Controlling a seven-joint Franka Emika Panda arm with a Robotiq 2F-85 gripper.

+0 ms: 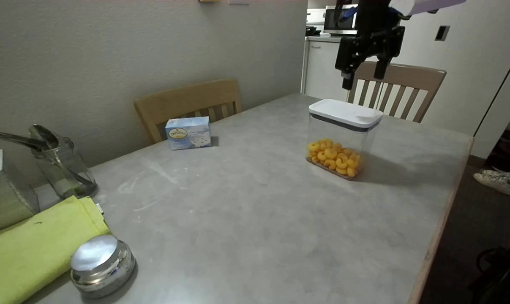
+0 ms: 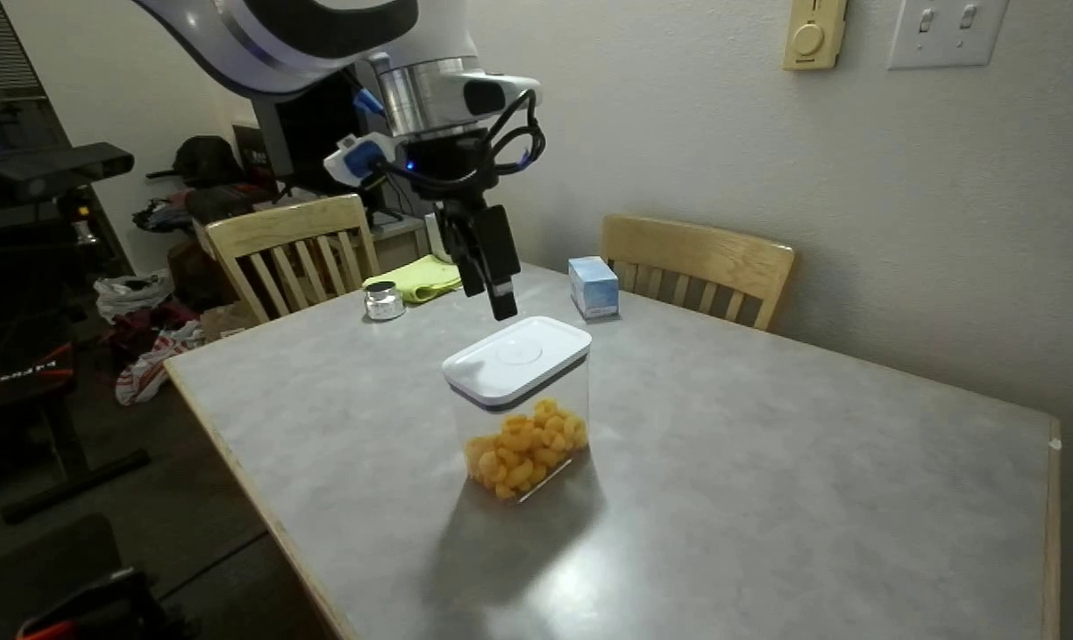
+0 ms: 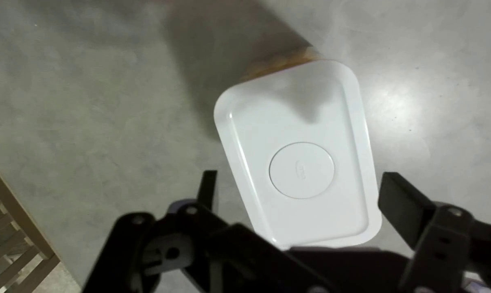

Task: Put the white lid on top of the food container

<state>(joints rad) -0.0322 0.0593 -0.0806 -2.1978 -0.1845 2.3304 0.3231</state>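
Grey tabletop (image 1: 246, 236) beside a pale wall (image 1: 111, 50). In the foreground of an exterior view, a round shiny metal object (image 1: 102, 270) stands just beside a folded yellow-green cloth (image 1: 43, 249); behind them are a grey box (image 1: 5, 194), cut off by the edge of the view, and a glass jar (image 1: 66, 173) with cutlery (image 1: 44, 136) projecting from its mouth. Farther off, the food container (image 1: 335, 133), a clear rectangular box, stands upright on the tabletop, with curved yellow-orange pieces (image 1: 333, 156) heaped in its lower part. The white lid (image 1: 345, 113) lies on top of the food container, its outline aligned with the container beneath; a dark band (image 1: 337, 122) is visible under its rim in both exterior views. The gripper (image 1: 364, 78) is positioned above the white lid and apart from it, its fingers (image 3: 404, 207) spread wide, one to either side of the lid as seen from the wrist. Near the wall, well apart from the food container, stands a pale blue box (image 1: 189, 134), with a light wooden chair (image 1: 187, 99) behind it. At the far end: a browner wooden chair (image 1: 419, 78), a white cabinet (image 1: 324, 67) and a microwave (image 1: 331, 21)
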